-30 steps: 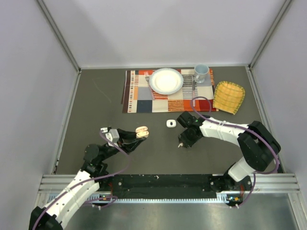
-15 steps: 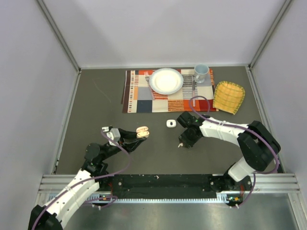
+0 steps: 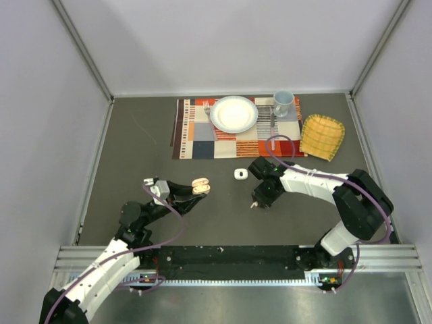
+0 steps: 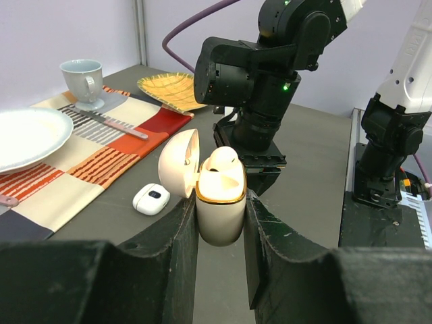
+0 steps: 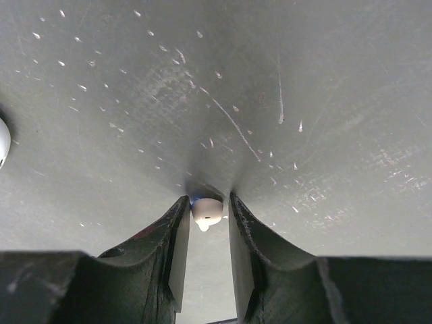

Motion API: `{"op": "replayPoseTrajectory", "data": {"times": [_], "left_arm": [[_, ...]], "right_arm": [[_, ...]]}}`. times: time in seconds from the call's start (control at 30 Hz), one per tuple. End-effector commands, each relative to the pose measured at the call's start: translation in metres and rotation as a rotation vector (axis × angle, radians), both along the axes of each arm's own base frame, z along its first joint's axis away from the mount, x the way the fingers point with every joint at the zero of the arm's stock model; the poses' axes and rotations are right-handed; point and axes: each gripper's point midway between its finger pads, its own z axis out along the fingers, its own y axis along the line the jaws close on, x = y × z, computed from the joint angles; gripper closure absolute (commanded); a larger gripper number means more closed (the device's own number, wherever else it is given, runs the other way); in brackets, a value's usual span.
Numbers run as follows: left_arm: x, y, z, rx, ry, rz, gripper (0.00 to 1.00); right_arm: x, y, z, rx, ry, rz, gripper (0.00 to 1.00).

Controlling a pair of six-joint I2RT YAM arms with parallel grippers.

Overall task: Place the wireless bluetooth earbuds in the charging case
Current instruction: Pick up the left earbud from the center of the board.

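Near edge of the counter [image 3: 223, 226], a grip on each side.
Left of centre, the left tool [image 4: 221, 202] is clamped on the open charging case [image 4: 219, 219], held upright with its lid hinged back and one earbud [image 4: 223, 160] seated inside. Mid-counter, a small white case [image 3: 239, 174] lies near the placemat [image 3: 202, 138]. Right of it, the right tool [image 5: 207, 202] points down, its part-open fingers around a second earbud [image 5: 206, 212] at the counter surface.

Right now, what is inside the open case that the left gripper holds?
One pale earbud sits in the charging case, its rounded head above the gold rim. Its stem and the rest of the well are hidden by the case wall.
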Motion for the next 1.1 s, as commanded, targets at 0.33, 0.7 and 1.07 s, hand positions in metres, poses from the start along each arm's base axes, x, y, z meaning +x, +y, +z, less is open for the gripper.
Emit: {"op": "replayPoseTrajectory", "data": {"times": [0.33,0.7,1.07], "left_arm": [[-0.0015,0.0009,-0.0037,-0.012,-0.005,0.002,1.0],[-0.001,0.0011,-0.0053,-0.011,0.0,0.005,1.0],[-0.0003,0.0012,-0.0073,-0.01,0.007,0.008,1.0]], "right_arm": [[0.0098,0.0041,0.0053,0.033,-0.025,-0.056,0.68],[0.0086,0.0071,0.0037,0.052,-0.018,-0.065,0.69],[0.0076,0.0087,0.0021,0.064,-0.012,-0.07,0.65]]}}
